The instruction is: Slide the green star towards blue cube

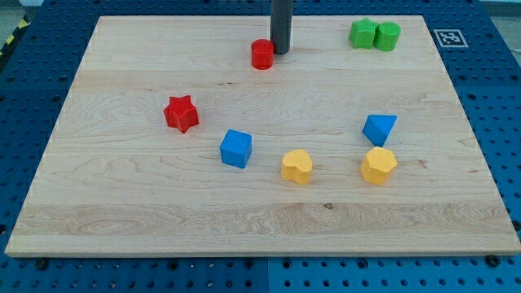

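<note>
The green star (pixel 363 33) sits near the view's top right, touching a green cylinder (pixel 387 37) on its right. The blue cube (pixel 236 149) lies left of the board's middle, far down and to the left of the star. My tip (pixel 280 53) stands at the view's top centre, just right of a red cylinder (pixel 262 54). It is about a hand's width left of the green star and well above the blue cube.
A red star (pixel 181 113) lies up and left of the blue cube. A yellow heart (pixel 297 166) lies to the cube's right. A blue triangular block (pixel 379 129) sits above a yellow hexagon (pixel 378 165) at the right. The wooden board (pixel 122 228) rests on a blue pegboard.
</note>
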`<action>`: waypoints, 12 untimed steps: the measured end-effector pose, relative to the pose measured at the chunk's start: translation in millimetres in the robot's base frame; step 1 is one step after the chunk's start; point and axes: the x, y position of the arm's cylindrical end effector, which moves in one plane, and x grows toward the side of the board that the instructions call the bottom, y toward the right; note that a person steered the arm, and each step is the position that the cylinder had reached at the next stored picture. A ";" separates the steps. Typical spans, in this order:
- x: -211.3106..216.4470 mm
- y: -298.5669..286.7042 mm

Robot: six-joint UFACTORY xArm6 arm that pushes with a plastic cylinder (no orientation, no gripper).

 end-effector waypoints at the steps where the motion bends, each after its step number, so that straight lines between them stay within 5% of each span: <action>1: -0.3 -0.2; 3: -73.4 80.2; 5: -88.1 171.3; 8: -40.6 175.8; 12: -39.8 143.2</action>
